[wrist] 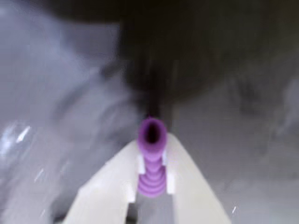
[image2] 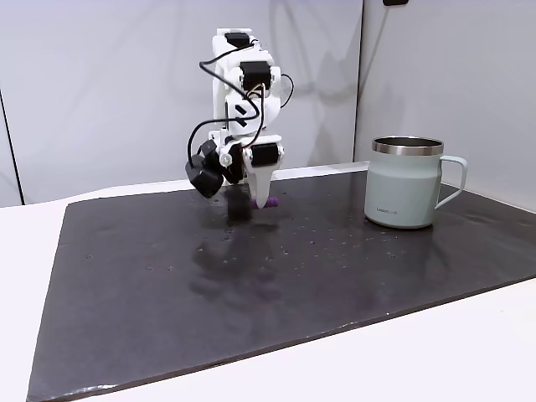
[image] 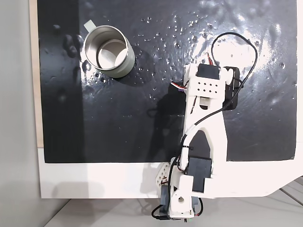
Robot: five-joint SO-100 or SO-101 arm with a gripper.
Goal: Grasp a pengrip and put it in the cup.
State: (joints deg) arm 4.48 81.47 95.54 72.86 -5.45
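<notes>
In the wrist view the purple ribbed pengrip (wrist: 152, 161) stands clamped between my two white fingers (wrist: 105, 186), its open end facing the camera. My gripper (wrist: 152, 151) is shut on it. From the side fixed view, the gripper (image2: 261, 199) points straight down at the black mat, and the pengrip (image2: 271, 202) peeks out at its tip, at or just above the surface. The cup (image2: 402, 194), pale grey-green with a steel rim, stands upright well to the right. From above, the cup (image: 126, 62) sits at the mat's upper left, far from the arm (image: 208, 90).
The black mat (image2: 251, 285) covers most of the white table and is speckled with bright spots. Open mat lies between the gripper and the cup. A black cable (image: 236, 38) loops off the arm. The arm's base (image: 182, 198) sits at the lower table edge.
</notes>
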